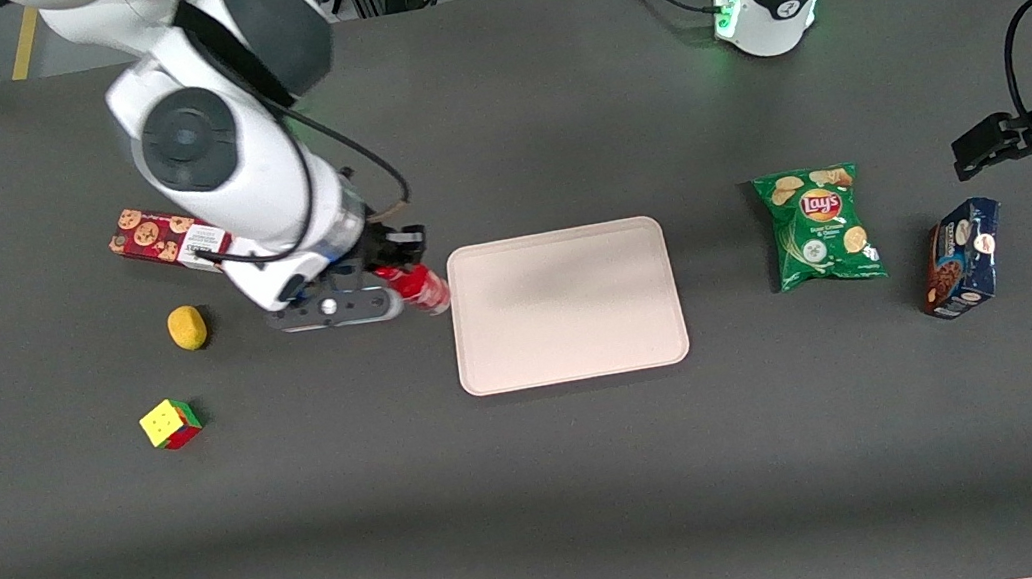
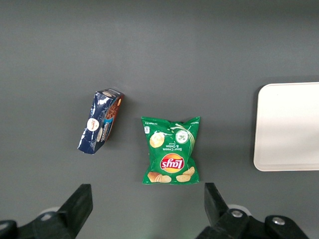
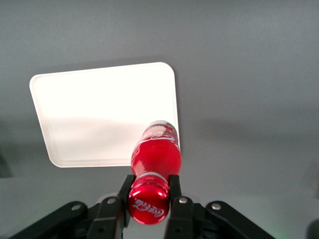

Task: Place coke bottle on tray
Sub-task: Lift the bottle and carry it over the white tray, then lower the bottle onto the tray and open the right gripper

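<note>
My right gripper is shut on the coke bottle, a slim bottle with a red cap and red label. It holds the bottle by the neck, just beside the tray's edge on the working arm's side. In the right wrist view the fingers clamp the cap end of the coke bottle, whose base hangs over a corner of the tray. The tray, flat and beige-pink with a low rim, lies at the table's middle with nothing on it. It also shows in the left wrist view.
A red cookie box, a yellow lemon-like object and a colour cube lie toward the working arm's end. A green Lay's bag and a blue cookie box lie toward the parked arm's end.
</note>
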Controlling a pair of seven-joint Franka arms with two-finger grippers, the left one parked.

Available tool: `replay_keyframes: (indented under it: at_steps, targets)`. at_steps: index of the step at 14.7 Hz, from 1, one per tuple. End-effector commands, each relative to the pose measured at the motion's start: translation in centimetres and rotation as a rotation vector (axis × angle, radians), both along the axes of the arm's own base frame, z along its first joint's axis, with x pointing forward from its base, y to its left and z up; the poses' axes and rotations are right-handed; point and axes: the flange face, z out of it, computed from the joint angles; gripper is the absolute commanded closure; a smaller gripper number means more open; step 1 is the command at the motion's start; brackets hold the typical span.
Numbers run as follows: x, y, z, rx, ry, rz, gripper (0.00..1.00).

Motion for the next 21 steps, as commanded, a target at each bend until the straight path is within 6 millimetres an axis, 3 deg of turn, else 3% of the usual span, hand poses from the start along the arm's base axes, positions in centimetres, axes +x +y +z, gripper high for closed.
replay_keyframes:
  at_steps: [1,6,11,18,19,21]
  targets:
    - [0.0,4.6,-2.8,-0.03,-0.018,-0.045,1.0]
    - [1.1,7.2,-10.7,-0.101,-0.055,-0.098,1.0]
    - [0.5,8.3,-15.8,-0.083,-0.088,-0.108,1.0]
    - [0.4,8.1,-16.9,-0.079,-0.09,-0.11,1.0]
    - [0.3,8.0,-17.2,-0.083,-0.086,-0.108,0.95]
    - [0.2,8.0,-17.3,-0.084,-0.085,-0.109,0.66]
